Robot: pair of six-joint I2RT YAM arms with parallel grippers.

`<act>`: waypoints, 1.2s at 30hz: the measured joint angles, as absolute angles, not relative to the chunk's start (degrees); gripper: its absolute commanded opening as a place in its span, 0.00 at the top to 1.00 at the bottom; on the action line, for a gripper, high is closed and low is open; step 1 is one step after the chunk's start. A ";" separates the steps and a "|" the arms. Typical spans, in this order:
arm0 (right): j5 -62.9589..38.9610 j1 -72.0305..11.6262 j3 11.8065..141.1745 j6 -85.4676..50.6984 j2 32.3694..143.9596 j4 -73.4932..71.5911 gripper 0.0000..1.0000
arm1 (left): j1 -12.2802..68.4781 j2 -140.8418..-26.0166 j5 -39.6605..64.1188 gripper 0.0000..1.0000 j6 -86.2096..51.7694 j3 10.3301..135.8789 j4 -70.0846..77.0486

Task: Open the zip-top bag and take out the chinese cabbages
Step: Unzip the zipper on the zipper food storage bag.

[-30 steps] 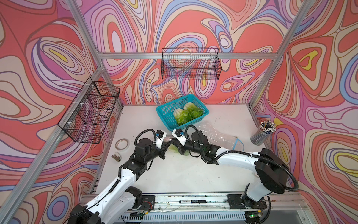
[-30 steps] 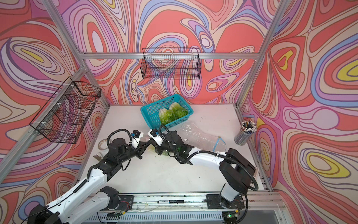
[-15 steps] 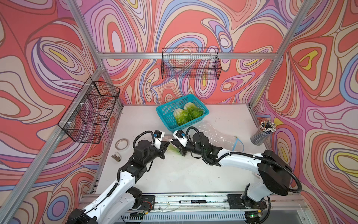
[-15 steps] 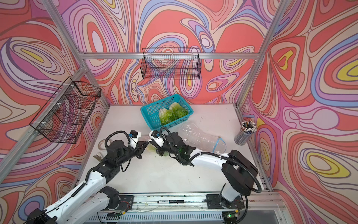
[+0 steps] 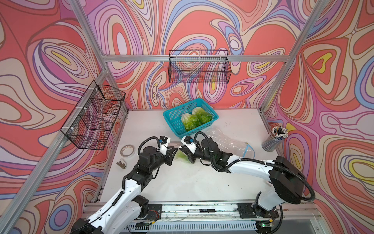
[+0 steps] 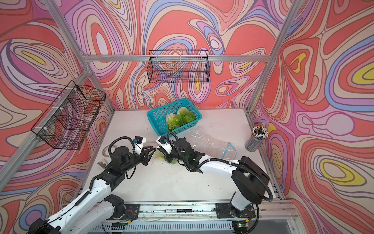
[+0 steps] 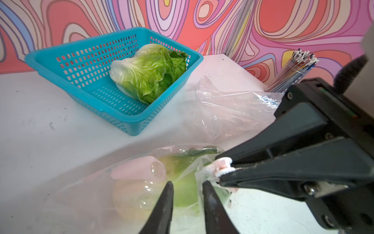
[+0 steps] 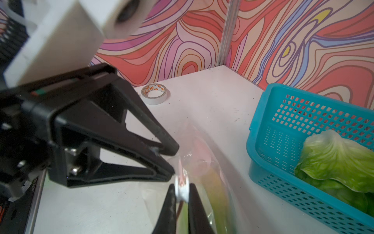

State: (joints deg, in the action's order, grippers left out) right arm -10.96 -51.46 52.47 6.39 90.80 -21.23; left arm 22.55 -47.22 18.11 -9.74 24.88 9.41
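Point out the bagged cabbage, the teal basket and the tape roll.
bagged cabbage [image 7: 185,189], left wrist view, pale green body behind the plastic
teal basket [image 5: 174,120], a top view, bare mesh side wall
tape roll [image 8: 155,99], right wrist view, white outer wall

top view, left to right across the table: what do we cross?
tape roll → left tool → right tool, shut on the cabbage bag → second clear bag → pen holder. Skipped: teal basket and clip, which overlap others.
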 measured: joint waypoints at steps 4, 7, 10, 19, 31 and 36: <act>-11.18 -51.40 53.56 6.44 90.87 -19.86 0.97 | 22.50 -45.95 17.06 0.53 -9.08 25.36 8.93; -11.75 -51.40 53.80 6.46 90.89 -19.44 0.97 | 22.50 -45.74 17.28 0.52 -8.10 25.67 9.02; -12.86 -51.37 53.80 6.48 91.05 -19.16 0.97 | 22.50 -46.35 18.68 0.52 -7.03 25.76 9.50; -16.47 -49.84 54.15 6.44 91.79 -18.33 0.98 | 18.59 -52.66 29.63 0.66 -5.63 27.46 14.00; -20.56 -47.86 54.54 6.33 91.79 -18.24 0.98 | 15.90 -58.65 42.96 0.77 -7.86 29.39 19.20; -21.82 -47.16 54.61 5.96 91.79 -18.46 0.98 | 15.00 -59.51 44.86 0.85 -9.28 29.39 20.82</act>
